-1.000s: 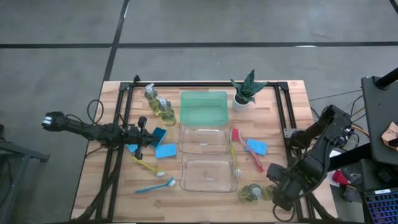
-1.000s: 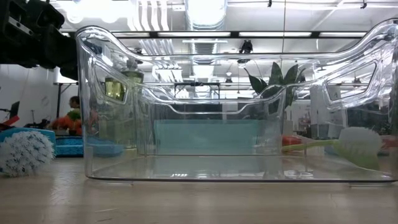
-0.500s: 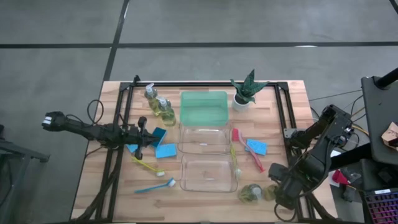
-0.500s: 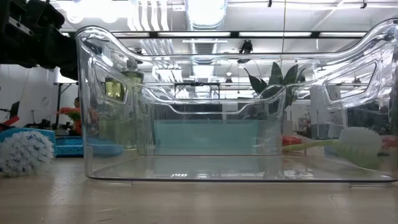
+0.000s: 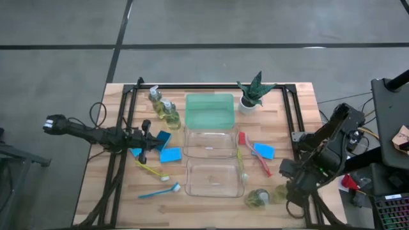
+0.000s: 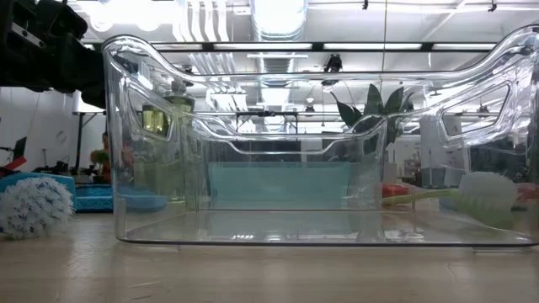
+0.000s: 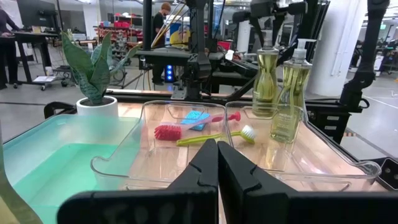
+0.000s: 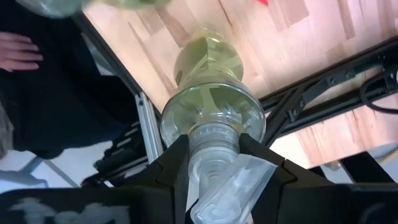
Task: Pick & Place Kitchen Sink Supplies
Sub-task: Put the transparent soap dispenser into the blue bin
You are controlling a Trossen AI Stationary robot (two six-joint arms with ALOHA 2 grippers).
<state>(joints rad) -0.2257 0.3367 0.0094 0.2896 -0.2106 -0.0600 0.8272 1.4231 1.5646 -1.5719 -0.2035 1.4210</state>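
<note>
My right gripper (image 5: 285, 191) is at the table's near right corner, shut on a clear pump bottle (image 8: 211, 106) of yellow-green liquid. A second bottle (image 5: 258, 199) stands just left of it. Two more bottles (image 5: 155, 97) (image 5: 170, 114) stand upright at the far left. My left gripper (image 5: 144, 136) (image 7: 217, 163) is shut and touches nothing, beside two blue sponges (image 5: 170, 154). A third sponge (image 5: 264, 151) and a red brush (image 5: 254, 153) lie right of the bins. The yellow brush (image 5: 151, 169) and blue brush (image 5: 158, 190) lie flat at the near left. My right gripper pinches the bottle by its neck (image 8: 211, 138), just below the pump head, with one finger (image 8: 174, 168) on each side. The fingers lie across the neck and the body points away from the wrist. I cannot tell whether the bottle's bottom rests on the table.
A green tray (image 5: 209, 110) and two clear bins (image 5: 208, 143) (image 5: 214, 177) run down the table's middle. A potted plant (image 5: 254, 92) stands at the far right. Black frame rails line both sides. A person's hand (image 8: 15, 53) shows beyond the near edge.
My right arm has shifted slightly toward the table's far edge, and the bottle in its gripper has moved a little with it. My left arm has kept still.
</note>
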